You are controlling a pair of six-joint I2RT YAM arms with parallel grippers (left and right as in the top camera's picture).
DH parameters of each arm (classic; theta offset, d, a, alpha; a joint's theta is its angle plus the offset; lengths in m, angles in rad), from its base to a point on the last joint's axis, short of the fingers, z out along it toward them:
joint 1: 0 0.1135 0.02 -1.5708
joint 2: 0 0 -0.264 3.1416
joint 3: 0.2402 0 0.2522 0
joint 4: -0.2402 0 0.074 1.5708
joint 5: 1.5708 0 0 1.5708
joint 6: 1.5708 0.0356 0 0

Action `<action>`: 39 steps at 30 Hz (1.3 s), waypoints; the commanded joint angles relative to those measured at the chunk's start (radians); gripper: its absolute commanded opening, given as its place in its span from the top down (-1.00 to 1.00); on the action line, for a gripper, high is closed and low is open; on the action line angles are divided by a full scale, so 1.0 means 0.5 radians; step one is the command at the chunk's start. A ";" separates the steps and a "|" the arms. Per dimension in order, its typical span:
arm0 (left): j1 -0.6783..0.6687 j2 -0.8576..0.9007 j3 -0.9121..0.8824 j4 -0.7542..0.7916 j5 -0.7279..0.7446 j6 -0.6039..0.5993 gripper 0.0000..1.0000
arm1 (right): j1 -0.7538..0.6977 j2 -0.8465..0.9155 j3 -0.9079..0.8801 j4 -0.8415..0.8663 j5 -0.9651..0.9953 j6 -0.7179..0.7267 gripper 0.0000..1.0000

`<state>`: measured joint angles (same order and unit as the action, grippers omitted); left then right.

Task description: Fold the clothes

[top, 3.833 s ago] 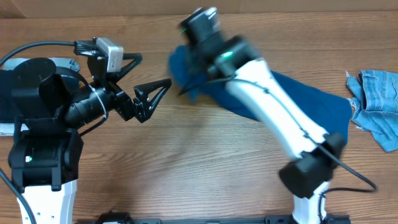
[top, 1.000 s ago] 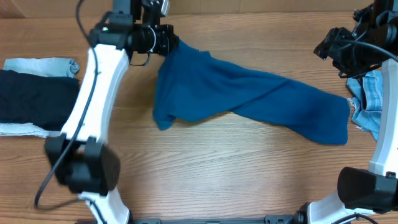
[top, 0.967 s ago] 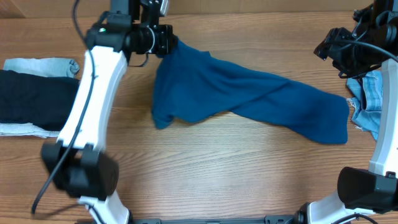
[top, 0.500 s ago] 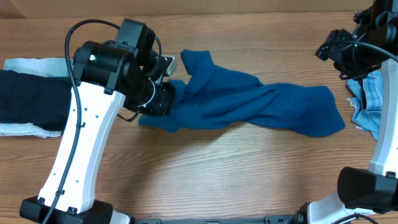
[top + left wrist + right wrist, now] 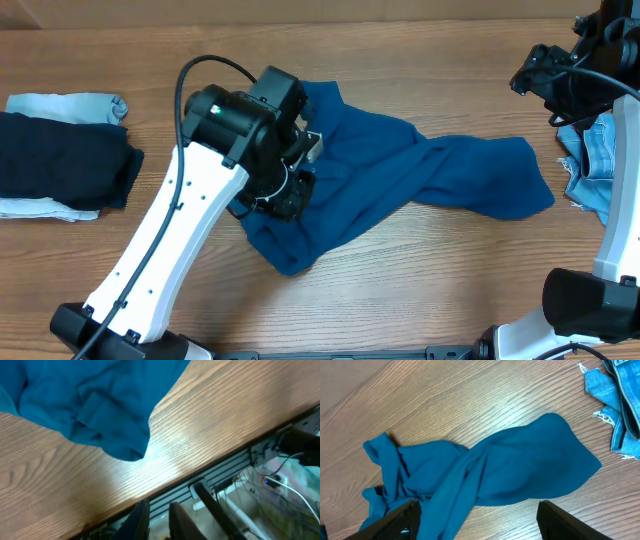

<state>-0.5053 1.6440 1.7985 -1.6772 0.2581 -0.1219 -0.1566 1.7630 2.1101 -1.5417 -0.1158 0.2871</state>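
The royal-blue clothes (image 5: 420,165) lie crumpled across the middle of the table, with one lobe pulled toward the front edge. My left gripper (image 5: 290,192) hovers over that left part. In the left wrist view its fingers (image 5: 180,520) stand a narrow gap apart with nothing between them, and the blue clothes (image 5: 85,405) lie beyond, free of them. My right gripper (image 5: 535,75) hangs high at the far right, away from the cloth. Seen from the right wrist, the right gripper (image 5: 480,520) is wide open and empty, with the clothes (image 5: 520,470) spread below.
A light-blue frayed denim piece (image 5: 605,165) lies at the right edge, also seen in the right wrist view as denim (image 5: 620,390). A near-black folded garment (image 5: 60,165) and a pale cloth (image 5: 65,103) sit at the far left. The table's front edge (image 5: 200,477) has rails and cables below.
The left arm swung from the far side toward the front, dragging the shirt's left end with it, and its jaws have parted off the cloth. The right jaws widened; that arm moved out to the far right.
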 commanded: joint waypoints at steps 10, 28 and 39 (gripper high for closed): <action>0.356 0.378 -0.498 2.097 -0.173 -0.224 -0.31 | -0.003 0.054 -0.060 0.033 -0.085 -0.007 -0.75; 0.670 1.437 -0.217 3.218 0.618 -0.907 -0.17 | -0.003 0.054 -0.060 -0.013 -0.085 -0.007 -0.63; 0.554 1.447 -0.217 2.982 0.037 -0.825 0.45 | -0.003 0.054 -0.060 -0.061 -0.085 -0.007 -0.61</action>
<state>-0.2020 2.3547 1.6752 -0.1848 0.3676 -0.5480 -0.1566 1.7927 2.0808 -1.5684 -0.1532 0.2871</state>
